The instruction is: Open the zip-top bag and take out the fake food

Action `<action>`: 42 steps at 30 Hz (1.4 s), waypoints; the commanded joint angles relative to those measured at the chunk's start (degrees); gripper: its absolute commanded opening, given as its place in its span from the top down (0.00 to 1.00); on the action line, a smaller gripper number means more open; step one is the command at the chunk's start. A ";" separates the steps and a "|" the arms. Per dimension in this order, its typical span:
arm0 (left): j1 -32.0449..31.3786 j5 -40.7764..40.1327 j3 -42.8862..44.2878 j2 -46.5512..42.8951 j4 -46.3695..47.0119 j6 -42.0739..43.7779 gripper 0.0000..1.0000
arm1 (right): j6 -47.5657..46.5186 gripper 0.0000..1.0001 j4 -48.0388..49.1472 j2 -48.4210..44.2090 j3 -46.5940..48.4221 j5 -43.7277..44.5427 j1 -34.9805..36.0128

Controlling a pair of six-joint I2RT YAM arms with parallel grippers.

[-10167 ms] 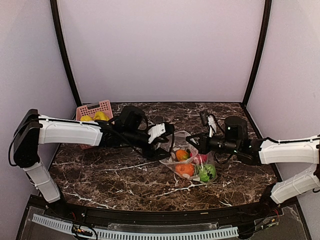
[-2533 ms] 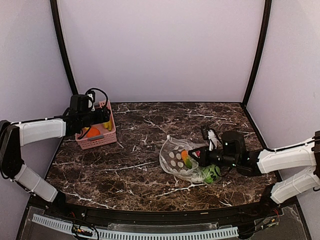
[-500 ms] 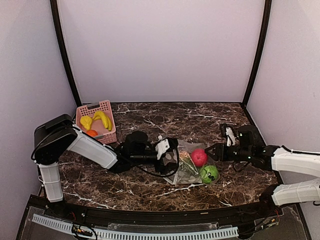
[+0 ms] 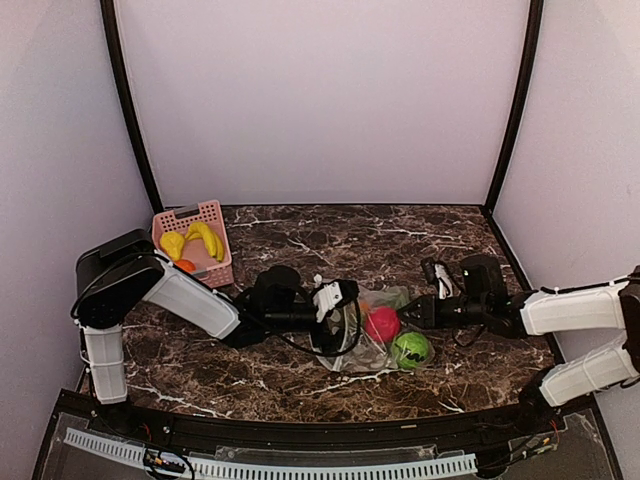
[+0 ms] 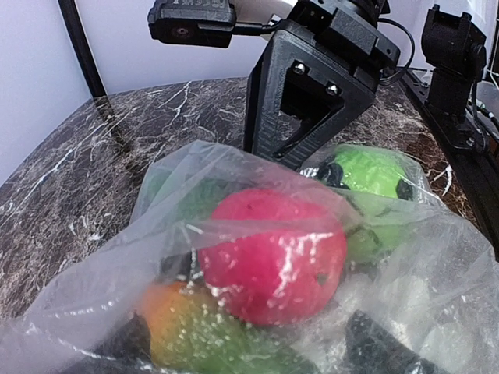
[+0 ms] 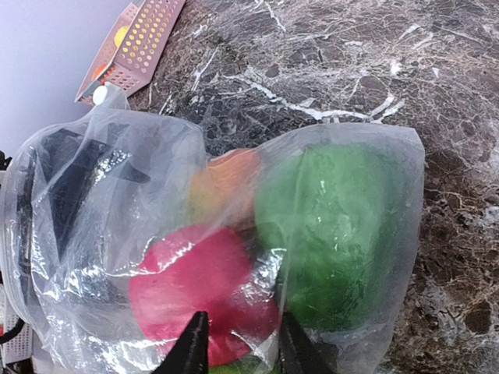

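The zip-top bag lies crumpled at the table's middle, between both grippers. It holds a pink-red ball, a bright green ball, an orange ball and a green leafy piece. My left gripper is open inside the bag's mouth. Its dark fingers stand wide apart on either side of the orange ball and the pink-red ball. My right gripper is at the bag's right side. In the right wrist view its tips are closing on bunched plastic in front of the pink-red ball and the green ball.
A pink perforated basket stands at the back left with yellow bananas and an orange ball in it. Purple walls close in the back and sides. Dark marble table.
Since 2.5 s ago my left gripper has come from the basket back into the bag. In the last half second my right gripper moved left, and the pink-red and green balls shifted left with the bag.
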 commanded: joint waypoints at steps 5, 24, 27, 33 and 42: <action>-0.93 0.79 3.05 1.60 -2.84 2.08 0.12 | 0.72 0.93 5.77 2.20 -1.70 -3.52 -0.18; -2.75 -1.05 10.93 6.15 -12.10 5.56 0.20 | 0.96 1.00 8.73 6.14 -1.84 -3.31 2.65; -2.72 -1.46 9.47 4.66 -11.61 5.43 0.29 | 0.97 1.00 8.03 5.16 -2.08 -2.19 2.71; -2.72 -3.07 3.80 -0.97 -8.48 4.97 0.43 | 0.97 1.00 7.20 3.67 -2.82 0.15 2.47; -2.72 -3.99 0.24 -6.47 -11.55 6.15 0.46 | 1.00 1.00 7.03 2.89 -3.05 0.73 1.83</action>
